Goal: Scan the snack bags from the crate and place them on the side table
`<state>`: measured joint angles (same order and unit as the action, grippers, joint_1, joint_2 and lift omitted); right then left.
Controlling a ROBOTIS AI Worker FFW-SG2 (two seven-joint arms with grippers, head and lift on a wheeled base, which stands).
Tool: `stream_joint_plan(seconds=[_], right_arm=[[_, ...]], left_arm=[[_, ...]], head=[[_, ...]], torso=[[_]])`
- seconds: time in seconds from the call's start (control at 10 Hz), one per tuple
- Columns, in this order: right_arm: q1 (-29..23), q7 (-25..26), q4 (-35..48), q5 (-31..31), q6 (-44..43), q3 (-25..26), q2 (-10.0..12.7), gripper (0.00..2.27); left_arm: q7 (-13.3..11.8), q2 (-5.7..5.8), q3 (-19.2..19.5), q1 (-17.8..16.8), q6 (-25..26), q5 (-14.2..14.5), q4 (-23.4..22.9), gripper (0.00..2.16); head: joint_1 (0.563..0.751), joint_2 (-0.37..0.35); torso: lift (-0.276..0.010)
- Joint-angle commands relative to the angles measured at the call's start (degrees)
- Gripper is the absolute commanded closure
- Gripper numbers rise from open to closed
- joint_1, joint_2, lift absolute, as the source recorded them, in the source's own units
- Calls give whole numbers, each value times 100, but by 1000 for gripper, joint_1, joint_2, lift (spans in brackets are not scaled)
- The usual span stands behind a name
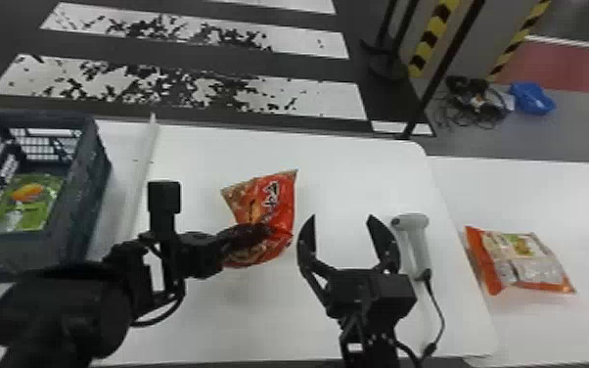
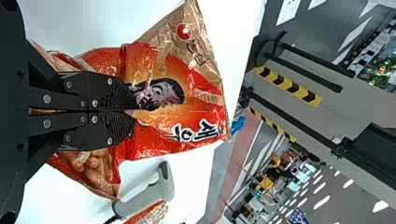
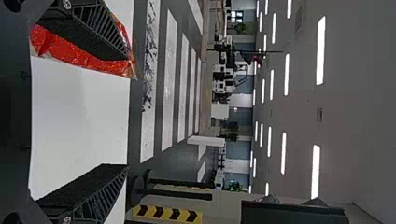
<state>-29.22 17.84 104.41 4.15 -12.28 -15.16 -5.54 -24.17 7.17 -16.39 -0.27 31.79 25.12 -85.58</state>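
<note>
White, smooth tabletop [image 1: 357, 166] shows between the red-orange plastic snack bag [image 1: 281, 200] and the far edge. The left gripper [image 1: 270, 230] pinches the bag above the table; the right gripper [image 1: 341, 216] stands spread wide near the pale-grey handheld scanner [image 1: 413, 240].

Ahead of the right gripper [image 1: 343, 218] and to its left, worn white stripes [image 1: 330, 100] cross the dark floor [image 1: 112, 47]; ahead to its right are a black stand [image 1: 389, 67], yellow-and-black striping [image 1: 435, 30], and tangled cables [image 1: 477, 105] beside a blue bundle [image 1: 532, 99].
</note>
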Motion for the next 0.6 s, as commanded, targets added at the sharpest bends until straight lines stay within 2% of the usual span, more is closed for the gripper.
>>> stream_joint_plan(seconds=[0.0, 0.3, 0.4, 0.5], right_arm=[[-14, 0, 0, -2, -42, 4, 0, 56], [-31, 0, 0, -11, -42, 4, 9, 56], [-31, 0, 0, -11, -42, 4, 9, 56], [-31, 0, 0, -11, -42, 4, 9, 56]], left_arm=[[158, -31, -189, 45, -283, 2, 130, -1], [193, -31, -145, 98, -388, 2, 86, 19], [237, 4, -84, 186, -511, -7, -55, 19], [325, 39, 31, 405, -863, -139, -363, 22]], head=[[695, -187], [695, -204], [695, -202], [695, -200]], torso=[[-50], [-50], [-50], [-50]])
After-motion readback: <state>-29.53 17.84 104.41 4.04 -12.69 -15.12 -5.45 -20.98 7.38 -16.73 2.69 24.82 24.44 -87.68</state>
